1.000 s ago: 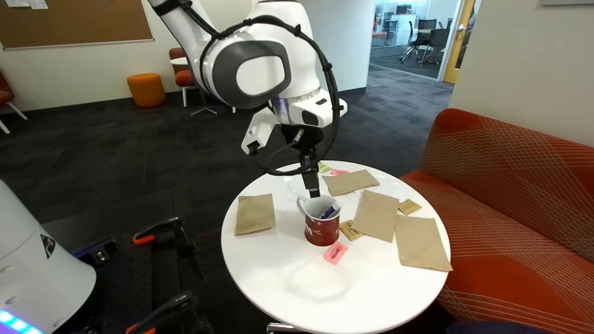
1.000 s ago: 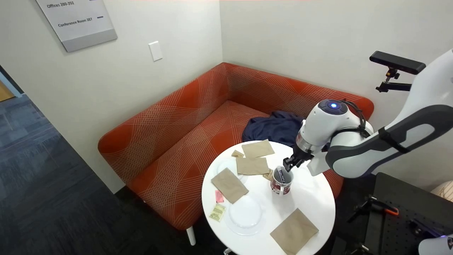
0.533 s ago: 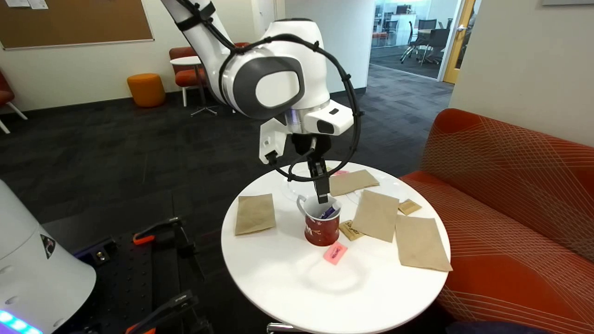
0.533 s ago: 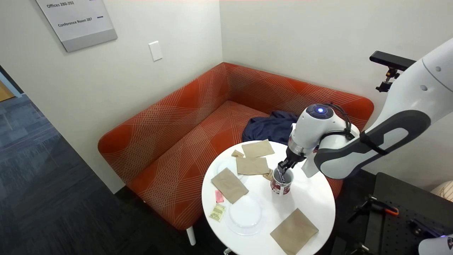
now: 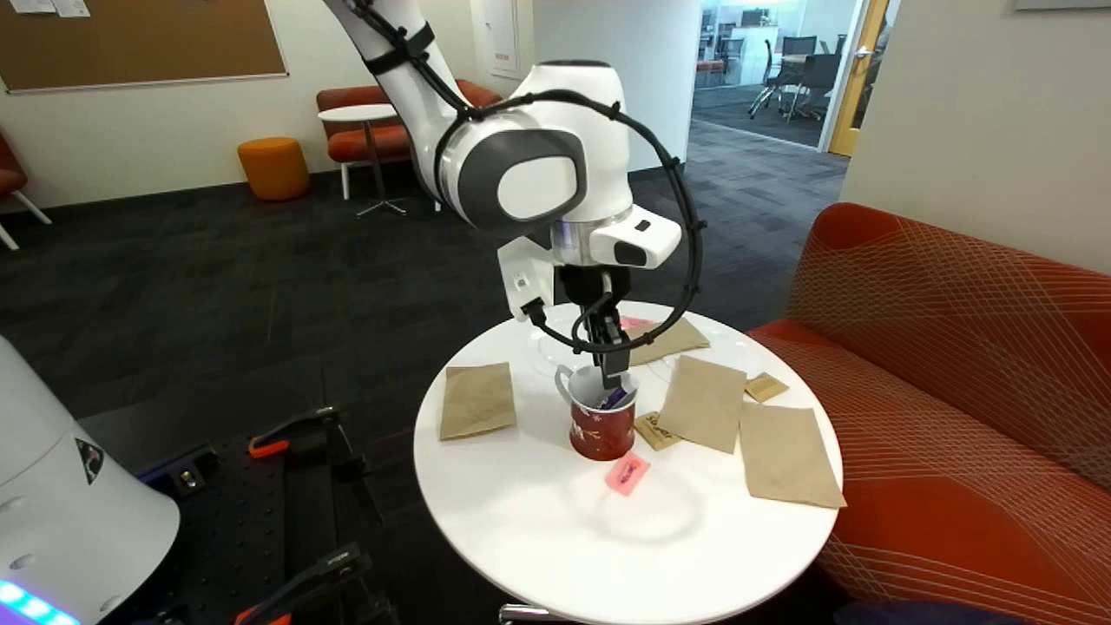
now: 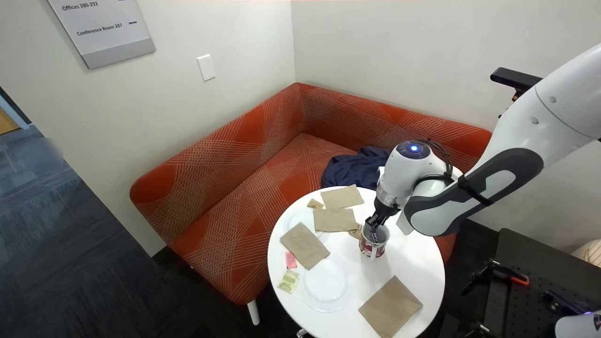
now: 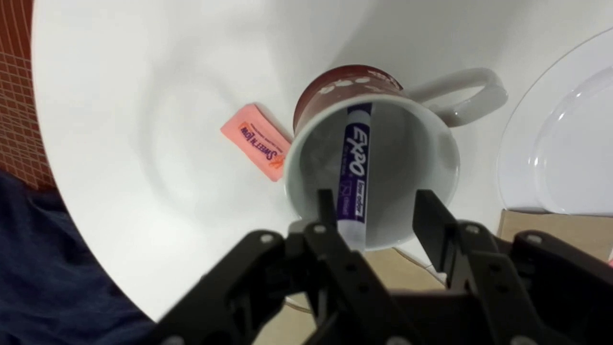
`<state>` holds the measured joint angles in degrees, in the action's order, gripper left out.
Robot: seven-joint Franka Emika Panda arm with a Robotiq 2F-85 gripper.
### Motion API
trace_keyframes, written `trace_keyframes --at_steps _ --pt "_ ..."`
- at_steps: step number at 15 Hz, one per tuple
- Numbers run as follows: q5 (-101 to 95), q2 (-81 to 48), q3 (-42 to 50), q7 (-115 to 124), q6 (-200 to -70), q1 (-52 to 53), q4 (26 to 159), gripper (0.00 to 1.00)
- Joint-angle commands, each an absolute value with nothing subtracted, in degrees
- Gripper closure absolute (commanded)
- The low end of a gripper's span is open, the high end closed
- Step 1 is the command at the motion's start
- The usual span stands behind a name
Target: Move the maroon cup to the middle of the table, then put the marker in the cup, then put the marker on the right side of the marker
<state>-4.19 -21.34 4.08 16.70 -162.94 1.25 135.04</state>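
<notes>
Wrist view: looking on marker (image 7: 353,167), slanting inside maroon cup (image 7: 400,158); finding gripper (image 7: 376,201) with jaws wide, to either side of marker, holding nothing. Judging marker light, stiff, smooth, apt to roll; favouring pinch across its upper white end. In an exterior view: seeing cup upright on table (image 5: 625,555); guessing ceramic, breakable. In an exterior view: noting pale plate (image 6: 325,280) apart from cup.

The maroon cup (image 5: 602,434) is stood upright on the round white table (image 5: 521,529), the marker (image 5: 613,398) tilted inside. The gripper (image 5: 609,375) is positioned at the cup's mouth. A pink packet (image 5: 627,473) is laid just beside the cup, brown napkins (image 5: 478,403) are spread around, and the table is flanked by a red sofa (image 5: 963,425).
</notes>
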Motion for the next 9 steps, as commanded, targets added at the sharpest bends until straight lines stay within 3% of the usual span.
trace_keyframes --at_steps 1,9 --pt "-1.16 -22.06 3.14 12.10 -160.59 0.29 133.55 0.52" --pt "-0.75 -24.05 3.17 10.56 -159.48 0.44 131.85 0.55"
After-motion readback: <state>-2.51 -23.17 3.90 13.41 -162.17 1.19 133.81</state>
